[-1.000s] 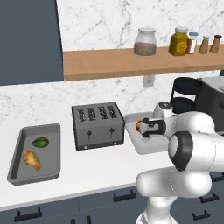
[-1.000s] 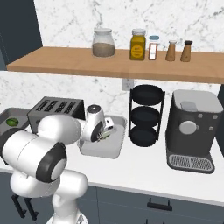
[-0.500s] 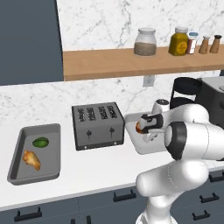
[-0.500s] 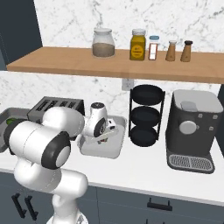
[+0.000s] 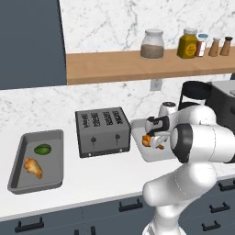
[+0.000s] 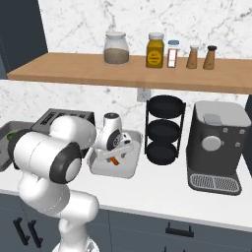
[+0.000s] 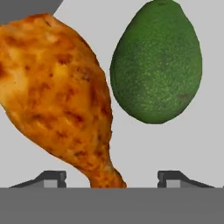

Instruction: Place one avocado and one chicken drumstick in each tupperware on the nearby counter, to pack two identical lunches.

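Note:
A white tupperware stands on the counter right of the toaster. In it lie a chicken drumstick and a green avocado, side by side on its pale floor. My gripper hangs just over them, open. The drumstick's thin bone end sits between the fingertips, touching neither. A second avocado and a second drumstick rest in a grey tray at the far left.
A black toaster stands between tray and tupperware. A black tiered rack and a coffee machine stand to the right. The wooden shelf overhead carries jars and shakers. Dark drawers run below the counter's front edge.
The jaws have gone from shut to open, and the drumstick now lies loose in the tupperware. The arm's elbow has risen; the hand has stayed over the tupperware.

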Robot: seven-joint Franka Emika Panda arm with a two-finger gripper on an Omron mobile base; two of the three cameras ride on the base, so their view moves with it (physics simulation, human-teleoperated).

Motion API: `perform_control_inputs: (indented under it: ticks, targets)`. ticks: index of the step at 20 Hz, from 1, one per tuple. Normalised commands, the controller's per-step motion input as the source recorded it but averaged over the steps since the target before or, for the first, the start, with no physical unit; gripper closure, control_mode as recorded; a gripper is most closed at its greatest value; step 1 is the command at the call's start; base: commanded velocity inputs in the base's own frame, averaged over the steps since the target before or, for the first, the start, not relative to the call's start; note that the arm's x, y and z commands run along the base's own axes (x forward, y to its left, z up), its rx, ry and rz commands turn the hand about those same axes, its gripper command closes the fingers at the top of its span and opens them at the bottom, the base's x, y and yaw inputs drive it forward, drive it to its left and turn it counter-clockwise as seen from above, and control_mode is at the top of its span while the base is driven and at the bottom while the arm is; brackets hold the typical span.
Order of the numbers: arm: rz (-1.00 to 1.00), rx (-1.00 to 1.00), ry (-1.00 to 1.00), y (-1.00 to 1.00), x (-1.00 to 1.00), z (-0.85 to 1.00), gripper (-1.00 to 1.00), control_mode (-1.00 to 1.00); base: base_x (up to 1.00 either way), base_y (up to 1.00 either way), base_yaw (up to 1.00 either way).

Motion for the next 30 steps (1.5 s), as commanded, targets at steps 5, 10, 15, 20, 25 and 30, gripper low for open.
perform_control_inputs:
  ticks: [5,10,15,20,25,30]
  targets:
    - [0.0,0.03,-0.11,-0.03,-0.27,0.34,-1.0,-1.0,0.0,0.0,0.0]
    - [0.0,0.07,-0.07,0.01,-0.53,0.6,-1.0,-1.0,0.0,0.0,0.0]
    - [0.0,0.08,-0.07,0.16,-0.75,0.64,-1.0,-1.0,0.0,0.0,0.0]
    - [-0.04,0.01,-0.04,0.51,-0.77,0.76,-1.0,-1.0,0.0,0.0,0.0]
    - [-0.12,0.0,0.0,0.9,-0.55,0.72,-1.0,-1.0,0.0,0.0,0.0]
    - [-0.19,-0.01,0.0,1.0,-0.62,0.33,-1.0,-1.0,0.0,0.0,0.0]
